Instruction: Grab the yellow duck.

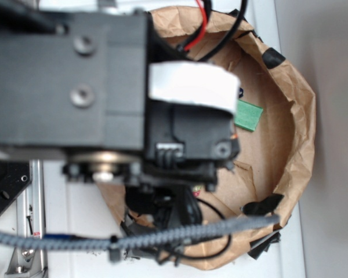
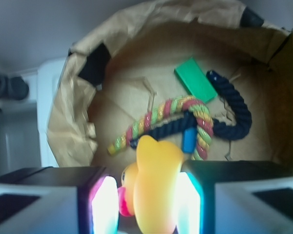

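- Yellow duck (image 2: 154, 187) sits between the two lit pads of the gripper (image 2: 147, 204), above the floor of the brown paper bag (image 2: 78, 131).
- Both pads look pressed on its sides, so I judge the claw is clamped on the duck; the grasp seems done.
- Below lie the braided rope (image 2: 161, 117), a dark blue rope (image 2: 234, 109) and the green block (image 2: 195, 80), apart from the duck.
- From the exterior view the arm (image 1: 69, 75) covers the bag, so the duck is hidden there; only the green block and small bits of the two ropes show.
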Tool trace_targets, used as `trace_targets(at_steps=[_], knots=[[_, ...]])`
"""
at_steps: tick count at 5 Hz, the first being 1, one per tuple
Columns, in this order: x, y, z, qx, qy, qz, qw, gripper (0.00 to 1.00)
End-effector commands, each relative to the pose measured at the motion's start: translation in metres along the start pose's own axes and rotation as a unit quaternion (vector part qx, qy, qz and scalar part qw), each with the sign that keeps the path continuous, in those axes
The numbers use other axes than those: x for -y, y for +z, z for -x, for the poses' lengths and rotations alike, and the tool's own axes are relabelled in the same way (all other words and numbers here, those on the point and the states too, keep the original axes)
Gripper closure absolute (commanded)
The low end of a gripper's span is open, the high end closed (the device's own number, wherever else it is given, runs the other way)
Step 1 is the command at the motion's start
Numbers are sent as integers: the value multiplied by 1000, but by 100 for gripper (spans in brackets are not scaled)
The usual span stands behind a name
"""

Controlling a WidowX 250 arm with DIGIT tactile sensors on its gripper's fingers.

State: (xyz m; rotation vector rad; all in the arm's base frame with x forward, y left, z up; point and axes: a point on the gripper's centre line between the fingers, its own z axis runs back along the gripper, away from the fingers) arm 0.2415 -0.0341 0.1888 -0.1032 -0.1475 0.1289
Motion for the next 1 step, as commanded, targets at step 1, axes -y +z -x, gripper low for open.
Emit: trace_targets(at_steps=[1], knots=[[-11, 0, 5, 53, 72, 2, 996, 100]])
